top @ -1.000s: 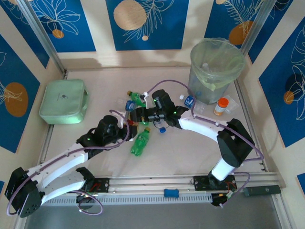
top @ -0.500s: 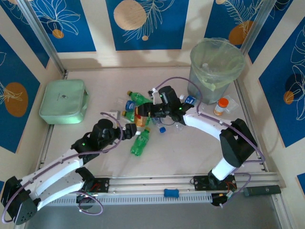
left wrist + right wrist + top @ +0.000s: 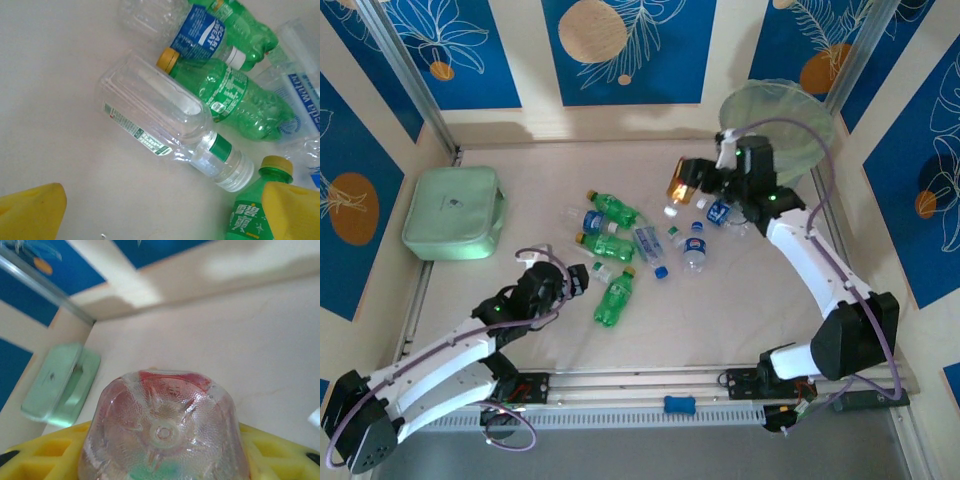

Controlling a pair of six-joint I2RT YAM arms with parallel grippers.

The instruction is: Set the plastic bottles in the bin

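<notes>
we log left gripper [image 3: 578,277] fingers spread over clear bottle [image 3: 160,115], right gripper [image 3: 688,181] clamped on second bottle [image 3: 162,432], bin [image 3: 812,138] at two o'clock

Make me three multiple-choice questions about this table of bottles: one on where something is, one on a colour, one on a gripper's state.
1. Where does the mint-green box lie?
A. on top of the bottles
B. at the left side of the table, apart from the bottles
C. under the right arm

2. What colour are the caps on the green bottles?
A. red
B. black
C. yellow

3. What is the right gripper doing?
A. shut on a clear bottle, held above the table
B. open and empty
C. pressing on the box

Answers:
1 B: the top view shows bare table between the box and the bottles.
2 C: the left wrist view shows yellow caps on them.
3 A: the right wrist view shows the bottle's base between the yellow fingers.
</notes>
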